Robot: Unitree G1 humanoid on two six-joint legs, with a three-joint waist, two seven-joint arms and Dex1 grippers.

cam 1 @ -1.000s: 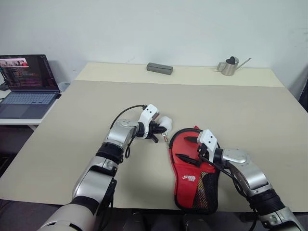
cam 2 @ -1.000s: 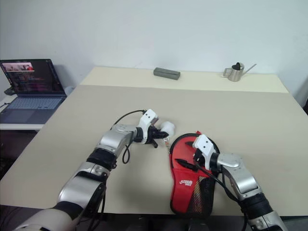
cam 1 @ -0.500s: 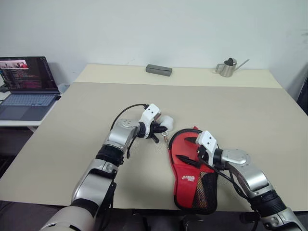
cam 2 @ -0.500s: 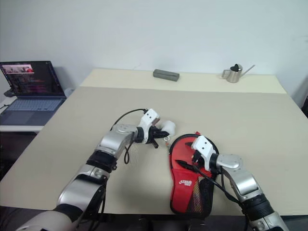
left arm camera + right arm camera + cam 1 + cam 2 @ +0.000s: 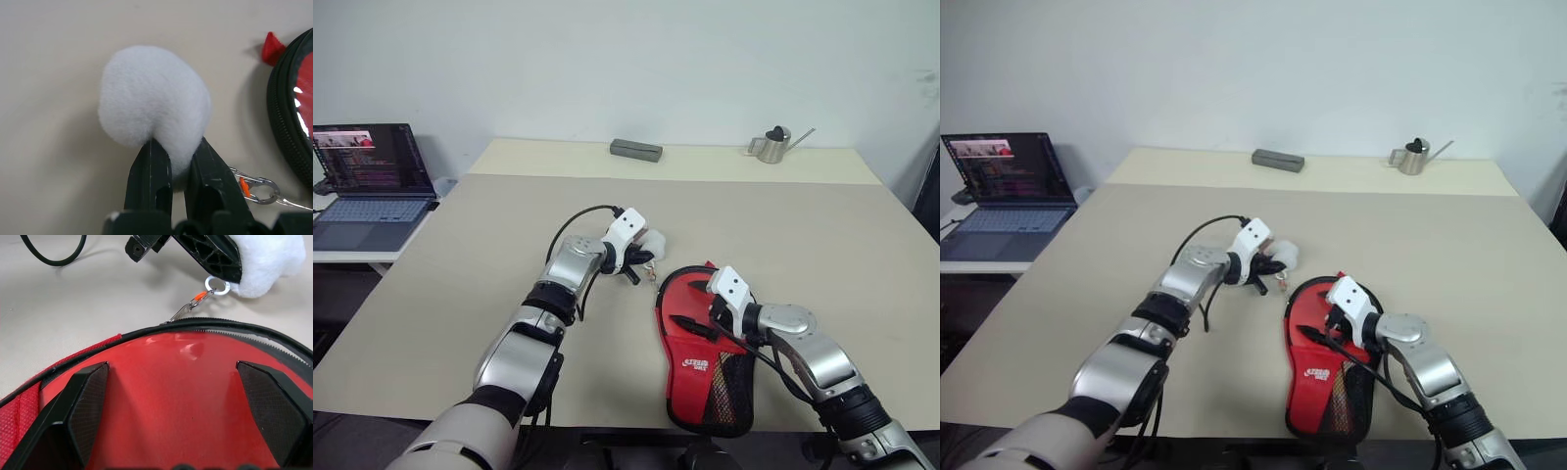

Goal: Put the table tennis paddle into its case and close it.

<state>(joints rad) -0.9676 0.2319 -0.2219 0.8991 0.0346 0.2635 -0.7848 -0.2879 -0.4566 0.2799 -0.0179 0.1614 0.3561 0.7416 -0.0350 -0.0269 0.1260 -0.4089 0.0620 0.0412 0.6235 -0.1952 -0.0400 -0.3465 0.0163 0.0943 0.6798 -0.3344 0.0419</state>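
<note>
The case (image 5: 705, 362) lies flat on the beige tabletop (image 5: 822, 245) near its front edge, a paddle-shaped red pouch with a white logo and a black mesh pocket over its narrow end. Its long axis runs front to back: the round end points away from the robot, the narrow end toward it. The glossy red paddle (image 5: 195, 382) face shows inside the unzipped black rim. The left tool (image 5: 178, 164) is clenched on the white pom-pom (image 5: 154, 100), just beyond the case's round end. The left wrist view shows the fluff squeezed between the fingers; the right wrist view shows the small metal clip (image 5: 203, 296) linking charm to zip. The right tool (image 5: 705, 308) is spread wide, its fingertips (image 5: 85, 396) resting on the red face.
</note>
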